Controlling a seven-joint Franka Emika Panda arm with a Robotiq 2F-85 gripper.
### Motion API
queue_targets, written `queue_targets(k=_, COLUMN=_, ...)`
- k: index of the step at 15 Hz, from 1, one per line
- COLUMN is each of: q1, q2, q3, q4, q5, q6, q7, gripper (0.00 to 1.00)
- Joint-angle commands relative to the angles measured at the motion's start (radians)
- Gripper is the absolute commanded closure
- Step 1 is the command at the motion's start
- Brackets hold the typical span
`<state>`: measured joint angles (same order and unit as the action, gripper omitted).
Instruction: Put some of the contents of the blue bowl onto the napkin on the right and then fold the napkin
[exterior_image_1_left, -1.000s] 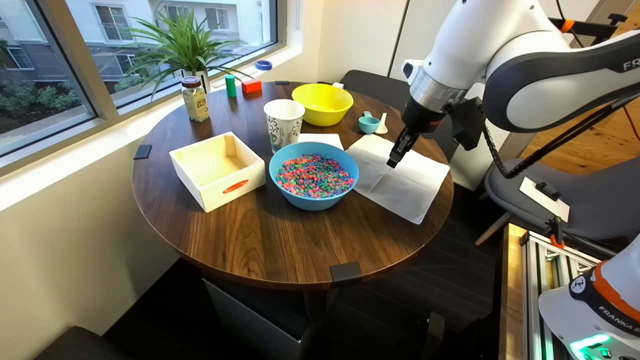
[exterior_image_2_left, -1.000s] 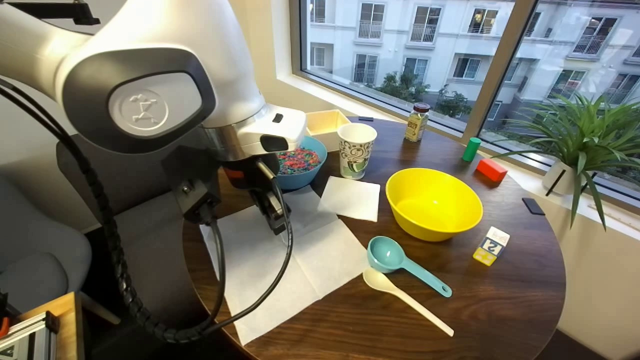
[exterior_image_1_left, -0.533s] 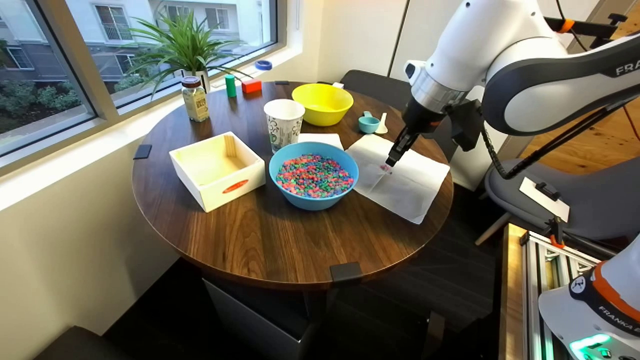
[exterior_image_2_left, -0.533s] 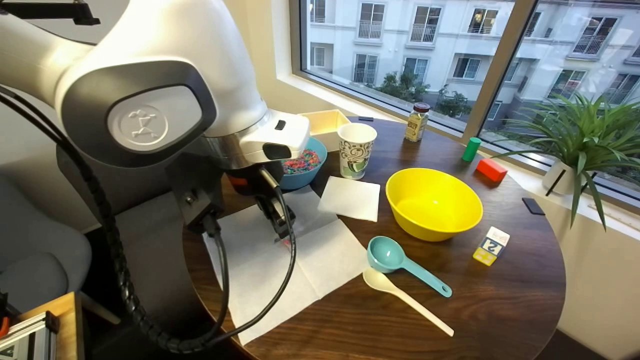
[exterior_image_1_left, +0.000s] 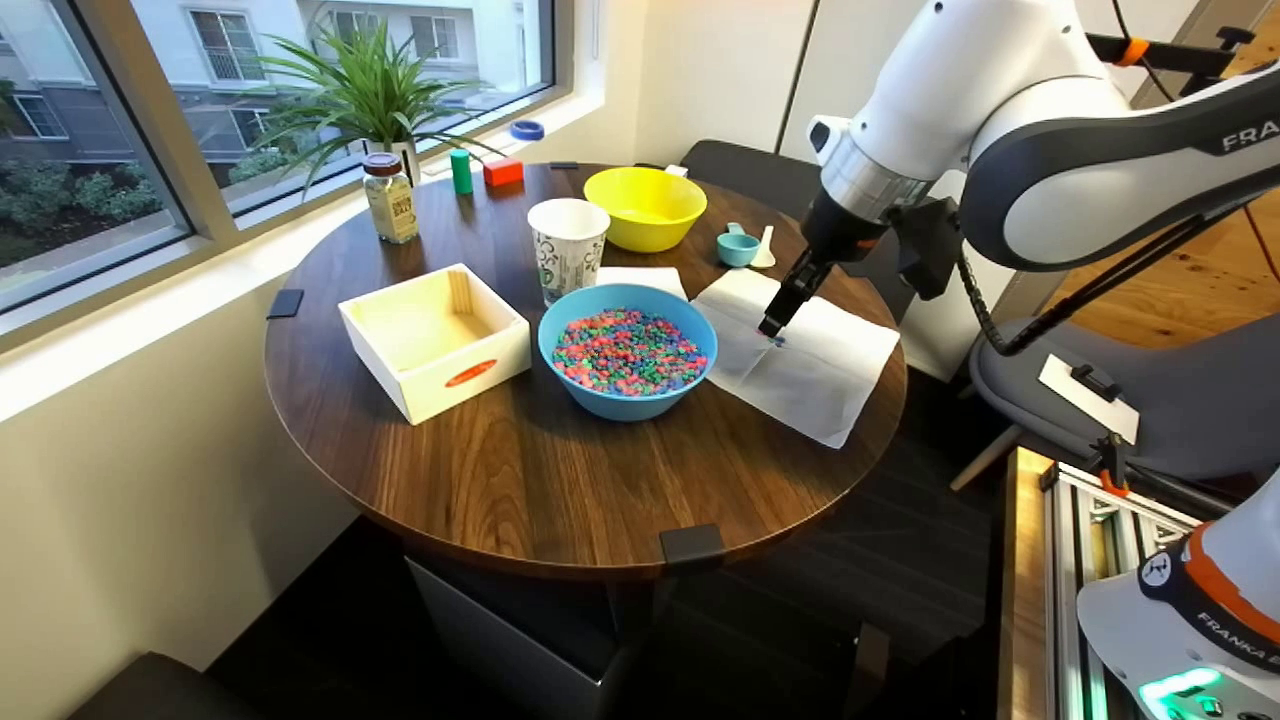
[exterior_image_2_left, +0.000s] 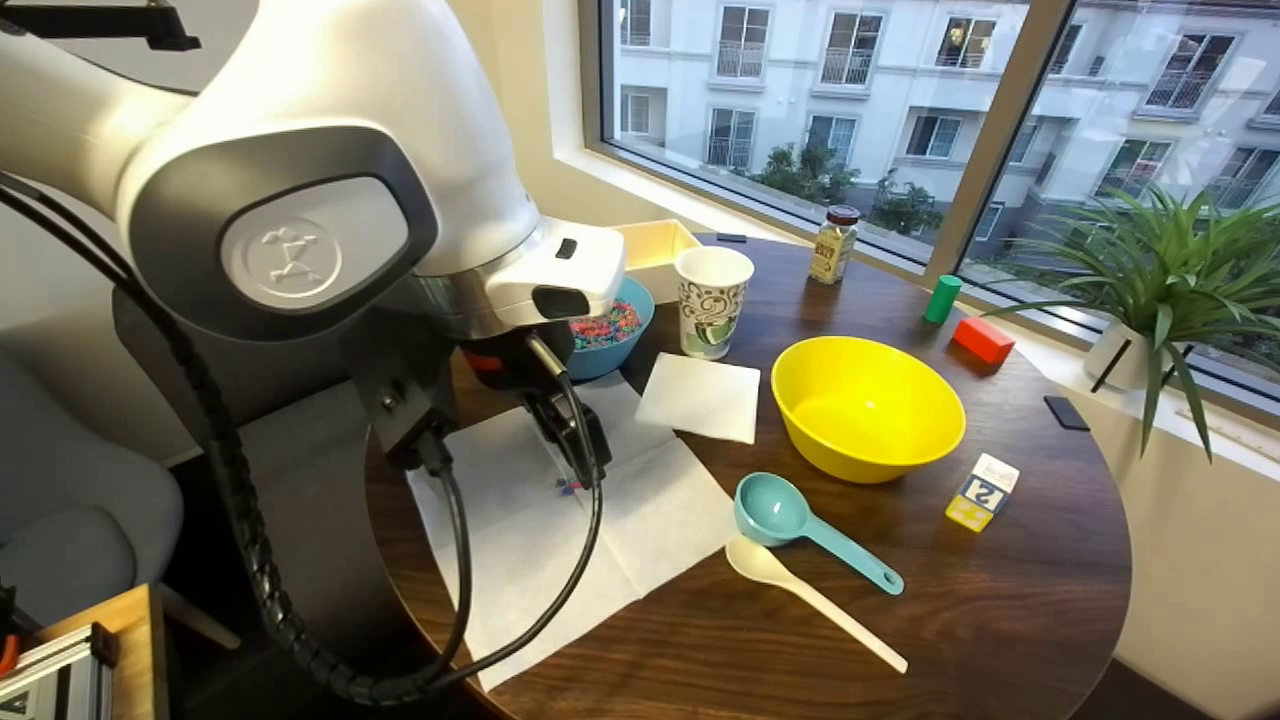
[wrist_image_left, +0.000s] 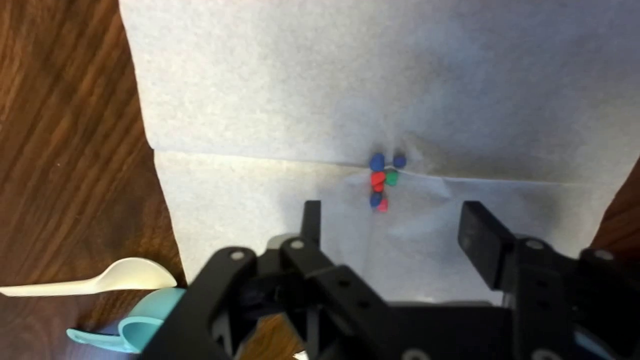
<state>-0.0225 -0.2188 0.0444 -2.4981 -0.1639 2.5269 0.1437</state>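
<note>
Right of the blue bowl (exterior_image_1_left: 625, 408), over the napkin (exterior_image_1_left: 812, 378), we see the tool (wrist_image_left: 390, 222) with jaws spread; whether these touch the napkin, we cannot tell. Coloured bits (wrist_image_left: 378, 181) lie clustered on it. In an exterior view the arm (exterior_image_2_left: 435, 150) hides part of the blue bowl, and cables (exterior_image_2_left: 464, 560) cross before the napkin. Beyond the blue bowl stands a paper cup (exterior_image_1_left: 570, 245).

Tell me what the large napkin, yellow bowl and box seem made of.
Large napkin: probably thin, matte paper, given its creases and mottling; cloth isn't excluded. Yellow bowl: likely plastic, smooth and shiny, with a bright highlight inside. Box: apparently wood, pale and matte; striped grain shows at an inside corner.
</note>
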Motion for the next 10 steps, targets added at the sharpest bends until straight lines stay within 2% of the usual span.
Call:
queue_targets(k=1, q1=-0.01, q2=-0.063, q3=0.018, q4=0.006, q5=-0.055, q6=-0.031, q7=0.021, gripper=0.0)
queue_targets(k=4, q1=-0.011, q2=-0.11, q3=0.049, q4=0.058, q5=-0.105, q6=-0.055, q7=0.048, gripper=0.0)
queue_targets(k=5, q1=-0.003, q2=-0.107, q3=0.057, q4=0.087, q5=-0.088, q6=-0.053, q7=0.062, gripper=0.0)
queue_targets(k=10, q1=0.012, q2=0.013, q3=0.109, q4=0.237, q5=-0.074, q6=-0.019, q7=0.102, gripper=0.0)
